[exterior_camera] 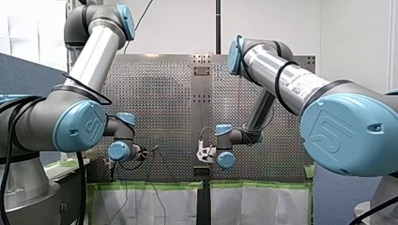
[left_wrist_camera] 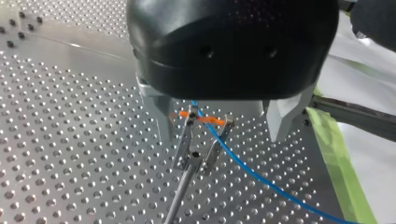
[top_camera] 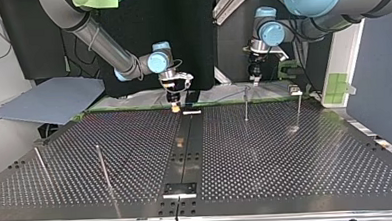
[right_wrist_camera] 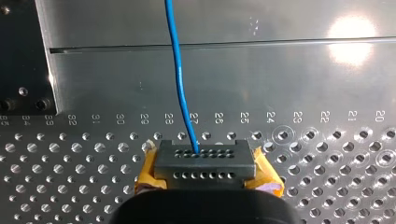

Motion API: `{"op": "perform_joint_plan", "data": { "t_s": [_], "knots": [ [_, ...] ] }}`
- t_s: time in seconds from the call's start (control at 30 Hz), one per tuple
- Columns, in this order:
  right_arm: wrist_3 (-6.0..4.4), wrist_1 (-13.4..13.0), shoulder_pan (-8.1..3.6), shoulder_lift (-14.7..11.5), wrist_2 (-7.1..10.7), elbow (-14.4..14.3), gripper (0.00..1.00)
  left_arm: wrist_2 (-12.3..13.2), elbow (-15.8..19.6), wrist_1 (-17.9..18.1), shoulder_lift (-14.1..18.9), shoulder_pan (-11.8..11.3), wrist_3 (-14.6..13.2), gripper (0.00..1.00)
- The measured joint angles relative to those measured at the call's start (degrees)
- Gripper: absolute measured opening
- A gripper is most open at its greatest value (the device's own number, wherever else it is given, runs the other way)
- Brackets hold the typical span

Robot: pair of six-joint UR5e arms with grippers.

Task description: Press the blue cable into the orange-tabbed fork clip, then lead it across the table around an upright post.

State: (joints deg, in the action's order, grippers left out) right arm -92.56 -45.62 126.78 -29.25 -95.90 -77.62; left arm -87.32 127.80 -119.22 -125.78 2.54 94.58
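Observation:
In the left wrist view the fork clip [left_wrist_camera: 194, 156] stands on a thin rod, with orange tabs [left_wrist_camera: 187, 114] on its two prongs. The blue cable [left_wrist_camera: 252, 172] lies in the mouth of the fork between the tabs and runs off towards the green-taped table edge. My left gripper [left_wrist_camera: 220, 135] is open, its metal fingers [left_wrist_camera: 159, 119] straddling the clip without touching it. In the right wrist view my right gripper [right_wrist_camera: 205, 161], with yellow pads [right_wrist_camera: 148, 173], is shut on a dark block with rows of holes; the blue cable [right_wrist_camera: 180, 70] leads straight ahead from it. It hangs low over the table's far edge [top_camera: 175, 104].
Thin upright posts stand on the perforated table: one [top_camera: 245, 103] beneath my left arm, one [top_camera: 299, 108] further right, two [top_camera: 104, 167] leaning in the near left part. A grey sheet [top_camera: 48, 99] lies off the table's far left. Green tape [left_wrist_camera: 336, 158] lines the edge.

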Motion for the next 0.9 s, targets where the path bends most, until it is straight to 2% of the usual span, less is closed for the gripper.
{"op": "perform_joint_plan", "data": {
  "t_s": [0.33,0.9],
  "knots": [
    [0.00,0.0,0.00,0.1,0.08,0.0,0.00,0.0,0.0,0.3,0.1,1.0,-0.8,0.98],
    [0.00,0.0,0.01,0.3,0.09,0.0,0.00,0.6,0.0,0.7,0.1,1.3,-0.9,0.98]
  ]
}}
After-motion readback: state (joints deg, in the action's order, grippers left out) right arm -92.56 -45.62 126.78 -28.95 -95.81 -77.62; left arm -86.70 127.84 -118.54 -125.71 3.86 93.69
